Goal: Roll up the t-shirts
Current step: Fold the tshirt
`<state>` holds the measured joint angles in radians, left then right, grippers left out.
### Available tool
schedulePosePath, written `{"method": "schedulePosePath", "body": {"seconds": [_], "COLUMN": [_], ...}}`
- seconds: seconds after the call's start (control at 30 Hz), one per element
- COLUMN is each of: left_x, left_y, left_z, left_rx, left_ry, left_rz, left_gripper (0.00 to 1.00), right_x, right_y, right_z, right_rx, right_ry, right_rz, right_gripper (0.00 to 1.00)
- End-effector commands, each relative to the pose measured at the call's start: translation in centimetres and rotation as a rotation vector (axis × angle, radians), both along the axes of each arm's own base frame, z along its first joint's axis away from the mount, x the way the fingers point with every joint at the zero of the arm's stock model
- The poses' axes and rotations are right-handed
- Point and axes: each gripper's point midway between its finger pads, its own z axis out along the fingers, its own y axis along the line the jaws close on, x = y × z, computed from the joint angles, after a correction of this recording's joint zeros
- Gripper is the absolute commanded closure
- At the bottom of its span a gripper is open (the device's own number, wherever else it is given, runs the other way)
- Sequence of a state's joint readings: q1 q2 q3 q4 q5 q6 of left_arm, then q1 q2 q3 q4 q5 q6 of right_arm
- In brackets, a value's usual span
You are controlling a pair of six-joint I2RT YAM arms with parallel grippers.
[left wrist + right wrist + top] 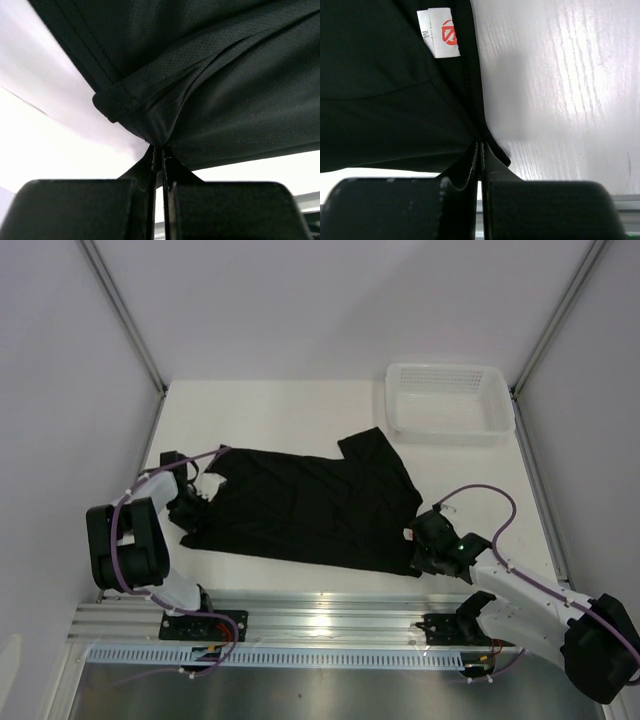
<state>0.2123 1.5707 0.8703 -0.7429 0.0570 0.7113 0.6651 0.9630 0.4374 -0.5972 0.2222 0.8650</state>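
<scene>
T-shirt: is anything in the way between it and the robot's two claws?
Nothing visible. The left gripper is shut on the t-shirt, the right gripper on its edge near the label. The basket sits apart, at the far right.

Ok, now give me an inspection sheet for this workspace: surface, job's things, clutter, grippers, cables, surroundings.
Surface: white table, wood-grain finish.
Job's things: black t-shirt spread flat mid-table; white label at its right end.
Clutter: white mesh basket at the far right corner.
Grippers: left gripper shut on the shirt's left edge; right gripper shut on its right edge, near the label.
Cables: purple cables loop along both arms.
Surroundings: pale walls; metal rail at the near edge.
</scene>
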Motion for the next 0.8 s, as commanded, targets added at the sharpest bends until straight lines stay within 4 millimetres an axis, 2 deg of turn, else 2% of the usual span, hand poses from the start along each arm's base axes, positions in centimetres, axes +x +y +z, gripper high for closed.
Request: {"method": "schedulePosePath", "body": {"seconds": [0.0,0.13,0.4,0.57,0.7,0.77], "left_x": [-2.8,-5.1,-7.2,-7.3,-8.2,-8.0], "left_y": [0.5,0.2,0.0,0.7,0.1,-0.1], "left_z": [0.4,0.2,0.3,0.6,-0.6,-0.7], "left_rx": [0.029,0.035,0.034,0.058,0.034,0.021], "left_ry": [0.037,0.052,0.048,0.027,0.047,0.040], "left_rz": [-0.005,-0.012,-0.017,-0.026,-0.035,-0.034], "left_gripper": [0.99,1.00,0.99,0.99,0.99,0.98], "right_x": [-0.1,-0.6,-1.9,-2.7,-3.3,-3.6], "right_y": [-0.7,-0.7,-0.3,-0.2,-0.2,-0.1], "right_z": [1.0,1.1,1.7,1.8,1.6,1.5], "right_rx": [-0.023,-0.020,-0.025,-0.023,-0.032,-0.036], "right_ry": [-0.023,-0.027,-0.025,-0.020,-0.014,-0.013], "right_rz": [-0.039,-0.046,-0.040,-0.050,-0.047,-0.037], "right_gripper": [1.00,1.00,1.00,1.00,1.00,1.00]}}
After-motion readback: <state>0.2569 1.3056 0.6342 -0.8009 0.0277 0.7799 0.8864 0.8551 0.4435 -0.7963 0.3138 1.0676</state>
